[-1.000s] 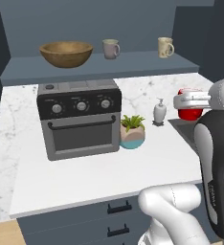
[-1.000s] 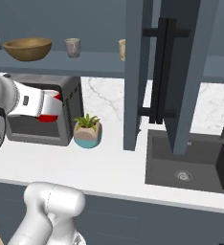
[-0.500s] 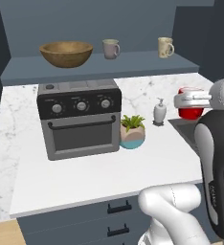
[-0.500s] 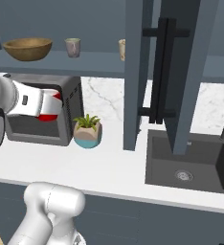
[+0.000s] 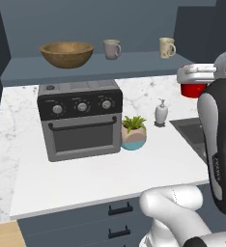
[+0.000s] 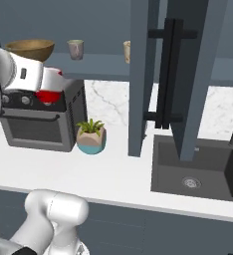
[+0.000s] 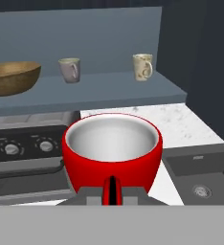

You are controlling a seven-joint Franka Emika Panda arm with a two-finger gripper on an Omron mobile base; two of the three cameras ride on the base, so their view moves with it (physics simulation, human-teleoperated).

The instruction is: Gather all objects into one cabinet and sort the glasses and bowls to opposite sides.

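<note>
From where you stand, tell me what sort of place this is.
A simulated kitchen, by all signs. A countertop oven sits on a white marble counter beside a dark sink, and a wall cabinet shelf above holds a wooden bowl and two mugs.

Shelf (image 5: 134, 65): carrying wooden bowl (image 5: 66, 53) left, greyish-pink mug (image 5: 112, 48) middle, beige mug (image 5: 166, 47) right.
Counter (image 5: 91, 176): bearing oven (image 5: 80, 119), plant pot (image 5: 134, 133), soap dispenser (image 5: 161, 112).

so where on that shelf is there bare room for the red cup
Widest free patch lies between the greyish-pink mug and the beige mug; a shorter strip runs right of the beige mug to the shelf end. The wooden bowl crowds the left. The pincer holds the red cup.
</note>
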